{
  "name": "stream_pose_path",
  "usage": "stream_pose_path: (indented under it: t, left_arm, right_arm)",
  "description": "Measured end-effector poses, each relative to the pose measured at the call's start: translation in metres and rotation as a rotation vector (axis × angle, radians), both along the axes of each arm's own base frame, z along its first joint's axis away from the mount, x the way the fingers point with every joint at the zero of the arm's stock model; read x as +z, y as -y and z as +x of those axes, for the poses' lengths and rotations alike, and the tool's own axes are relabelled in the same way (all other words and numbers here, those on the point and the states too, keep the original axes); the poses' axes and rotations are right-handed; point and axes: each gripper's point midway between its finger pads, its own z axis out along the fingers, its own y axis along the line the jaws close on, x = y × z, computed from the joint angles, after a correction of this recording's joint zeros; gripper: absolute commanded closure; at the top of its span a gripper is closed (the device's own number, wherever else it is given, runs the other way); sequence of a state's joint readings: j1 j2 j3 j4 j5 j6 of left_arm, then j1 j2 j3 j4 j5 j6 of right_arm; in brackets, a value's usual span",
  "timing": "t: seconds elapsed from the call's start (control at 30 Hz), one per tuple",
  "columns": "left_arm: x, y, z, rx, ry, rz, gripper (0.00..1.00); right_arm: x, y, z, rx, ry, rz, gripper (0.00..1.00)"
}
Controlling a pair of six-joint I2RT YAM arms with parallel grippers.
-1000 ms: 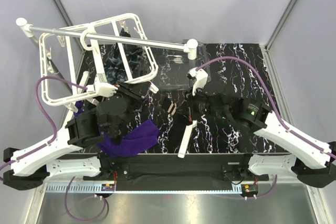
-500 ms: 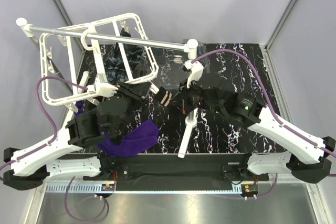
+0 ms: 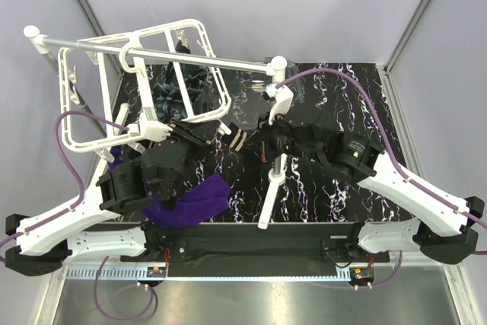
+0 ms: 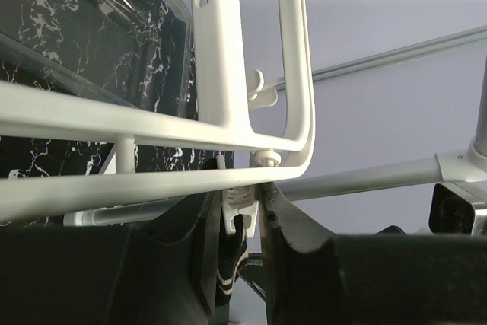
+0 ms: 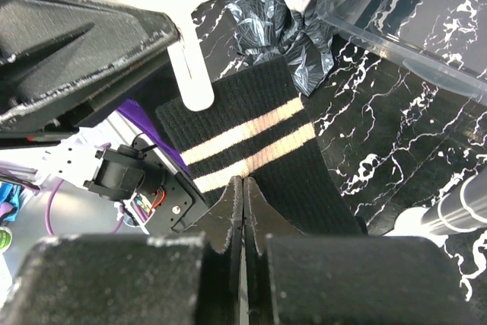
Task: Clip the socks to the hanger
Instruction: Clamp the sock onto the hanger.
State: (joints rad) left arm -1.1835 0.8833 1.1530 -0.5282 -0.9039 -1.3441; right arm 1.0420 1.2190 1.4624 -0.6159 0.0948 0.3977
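Note:
The white grid hanger [image 3: 91, 58] hangs from the silver rod at the back left. My left gripper [image 3: 207, 133] is at its near right corner. In the left wrist view the gripper [image 4: 242, 202] is shut on a small white clip [image 4: 245, 197] under the hanger frame [image 4: 228, 123]. My right gripper [image 3: 255, 142] is shut on the black sock with tan stripes [image 3: 240, 140]. It holds the cuff [image 5: 251, 131] up against that clip, and the cuff's edge [image 4: 228, 260] shows between the clip's jaws. The purple sock [image 3: 194, 199] lies under my left arm. A black plastic bag lies under the hanger.
The silver rod stand [image 3: 198, 58] with white caps spans the back, and one leg [image 3: 270, 192] reaches the front edge. A clear plastic box [image 3: 255, 108] sits behind the grippers and also shows in the right wrist view [image 5: 411, 13]. The table [image 3: 350, 89] is black marbled.
My right gripper has moved left and back with the striped sock, bringing its cuff to the clip in my left gripper. The left arm has not moved.

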Motion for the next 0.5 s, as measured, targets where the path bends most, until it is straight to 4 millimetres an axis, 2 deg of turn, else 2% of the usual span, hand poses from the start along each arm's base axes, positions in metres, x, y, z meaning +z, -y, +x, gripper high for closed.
stream_pose_path:
  t: [0.4, 0.43, 0.5]
  left_arm:
    - [0.0, 0.0005, -0.0002, -0.003, 0.001, -0.003, 0.98]
    - [0.0, 0.0003, -0.0004, -0.003, 0.001, -0.005, 0.8]
    - [-0.0018, -0.0009, -0.0012, -0.005, 0.001, -0.005, 0.62]
  right_arm:
    - [0.006, -0.0089, 0.0054, 0.004, 0.017, 0.014, 1.0]
    - [0.0059, -0.0094, 0.0058, 0.004, 0.018, 0.014, 1.0]
    - [0.0045, -0.0104, 0.0064, 0.005, 0.018, 0.009, 1.0]
